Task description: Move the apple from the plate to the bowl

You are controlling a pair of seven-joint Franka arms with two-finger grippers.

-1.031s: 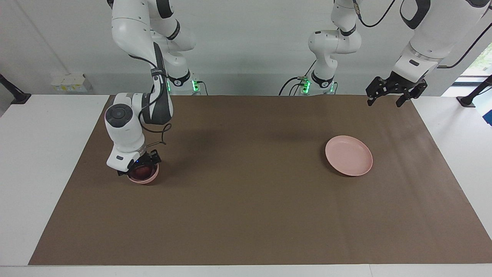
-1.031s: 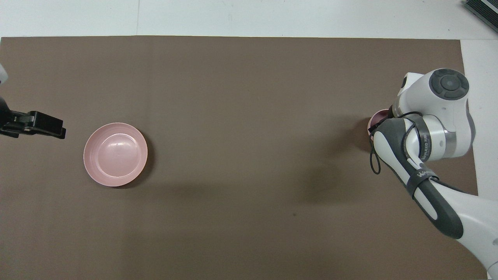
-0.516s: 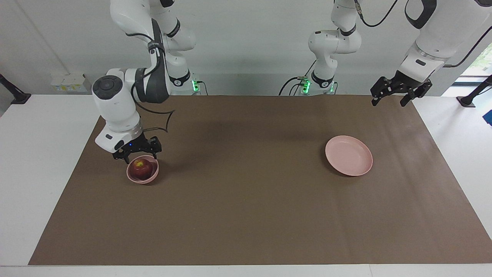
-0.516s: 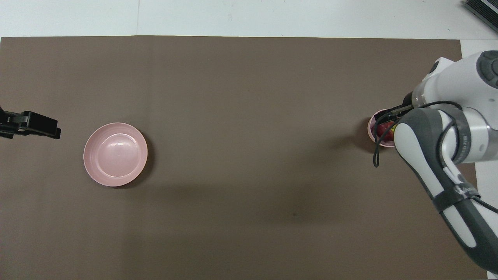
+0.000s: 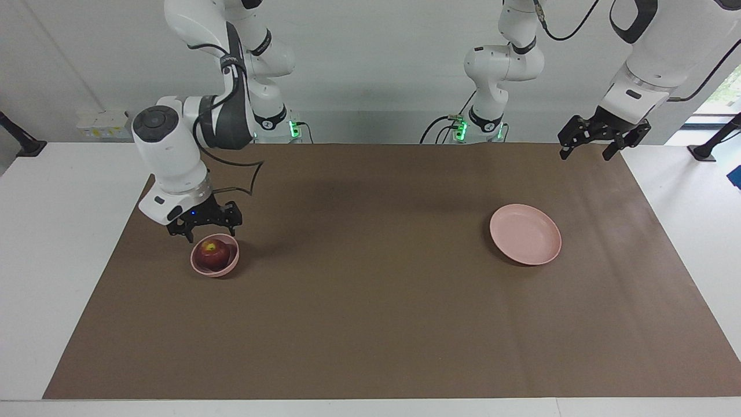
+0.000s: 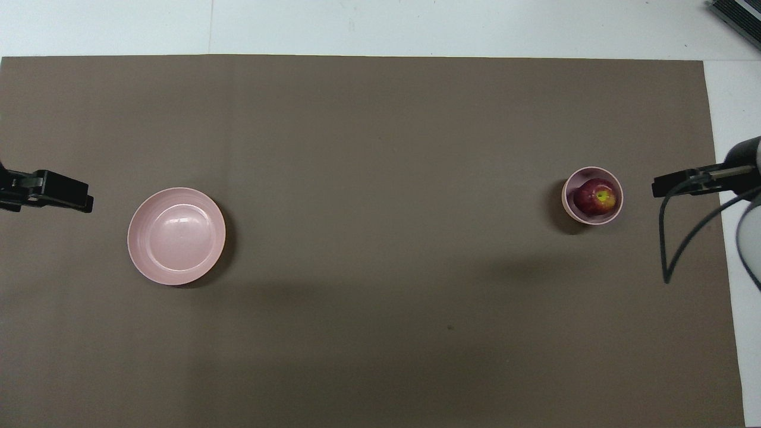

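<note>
Glossy apple (image 6: pixel 594 197), smooth satin plate (image 6: pixel 176 236), matt brown paper-like mat (image 6: pixel 380 148).

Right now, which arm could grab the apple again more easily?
Probably the right arm: its open claw hangs nearer the bowl holding the apple. The left claw waits near the plate's end.

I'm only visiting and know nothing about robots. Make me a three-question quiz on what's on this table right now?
1. True or false: the apple lies in the bowl.
2. What lies on the plate?
A. an apple
B. a bowl
C. nothing
3. Fill in: the right gripper hangs open high up near the ____, holding nothing; the left gripper waits open over the mat's corner.

Key: 1 true; 2 C; 3 bowl.
</note>
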